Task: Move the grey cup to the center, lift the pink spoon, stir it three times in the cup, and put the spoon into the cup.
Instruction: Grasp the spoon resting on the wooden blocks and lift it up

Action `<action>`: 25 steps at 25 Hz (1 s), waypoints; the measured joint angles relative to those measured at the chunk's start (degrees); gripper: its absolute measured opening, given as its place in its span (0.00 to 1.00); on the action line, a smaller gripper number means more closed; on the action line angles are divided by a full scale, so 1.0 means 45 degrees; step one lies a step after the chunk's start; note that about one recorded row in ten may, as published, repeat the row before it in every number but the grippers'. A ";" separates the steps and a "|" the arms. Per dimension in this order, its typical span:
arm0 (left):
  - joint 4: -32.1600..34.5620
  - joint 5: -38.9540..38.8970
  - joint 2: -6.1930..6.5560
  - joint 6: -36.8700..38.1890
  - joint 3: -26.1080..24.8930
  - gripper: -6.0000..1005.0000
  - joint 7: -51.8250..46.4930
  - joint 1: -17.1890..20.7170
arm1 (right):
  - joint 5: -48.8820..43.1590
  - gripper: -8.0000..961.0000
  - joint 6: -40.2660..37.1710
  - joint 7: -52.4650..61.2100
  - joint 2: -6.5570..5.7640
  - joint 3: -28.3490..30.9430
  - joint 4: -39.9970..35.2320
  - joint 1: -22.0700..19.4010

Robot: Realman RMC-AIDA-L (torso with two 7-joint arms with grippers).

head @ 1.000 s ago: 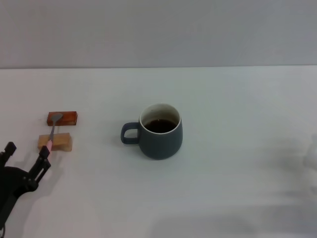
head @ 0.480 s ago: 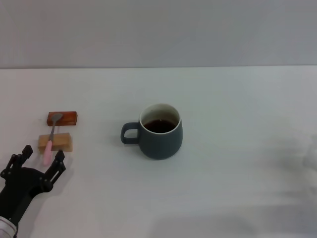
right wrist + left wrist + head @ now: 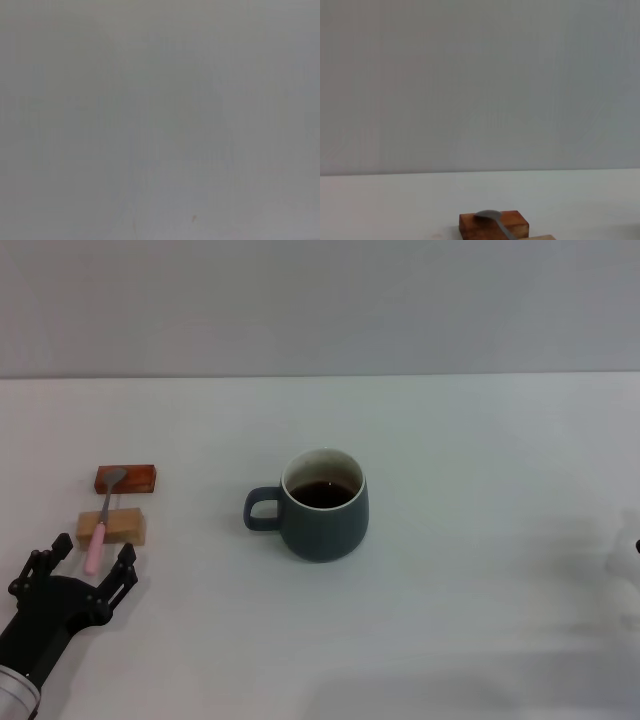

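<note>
The grey cup (image 3: 322,508) stands upright near the table's middle, handle toward my left, with dark liquid inside. The pink spoon (image 3: 97,535) lies at the left: its metal bowl rests on a reddish-brown block (image 3: 126,478), its neck crosses a tan block (image 3: 125,528), and its pink handle points toward me. My left gripper (image 3: 93,552) is open and low over the table, its fingers either side of the handle's near end. The left wrist view shows the spoon's bowl (image 3: 487,215) on the reddish-brown block (image 3: 515,226). My right gripper is out of view.
The white table (image 3: 480,460) runs back to a grey wall. The two blocks stand one behind the other at the left, well apart from the cup. The right wrist view shows only a plain grey surface.
My left gripper has moved right and down toward the spoon, and its fingers now flank the end of the pink handle. The cup and the spoon have not moved.
</note>
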 joint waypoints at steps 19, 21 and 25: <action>-0.0049 0.0000 -0.0008 -0.0503 0.0066 0.82 0.0152 -0.0178 | -0.0078 0.01 0.0001 0.0000 0.0011 -0.0026 0.0038 0.0006; -0.0053 0.0000 -0.0008 -0.0512 0.0050 0.82 0.0150 -0.0180 | -0.0082 0.01 0.0001 0.0001 0.0011 -0.0026 0.0038 0.0005; -0.0086 0.0000 0.0002 -0.0516 0.0044 0.79 0.0074 -0.0181 | -0.0093 0.01 0.0001 0.0000 0.0015 -0.0025 0.0038 0.0000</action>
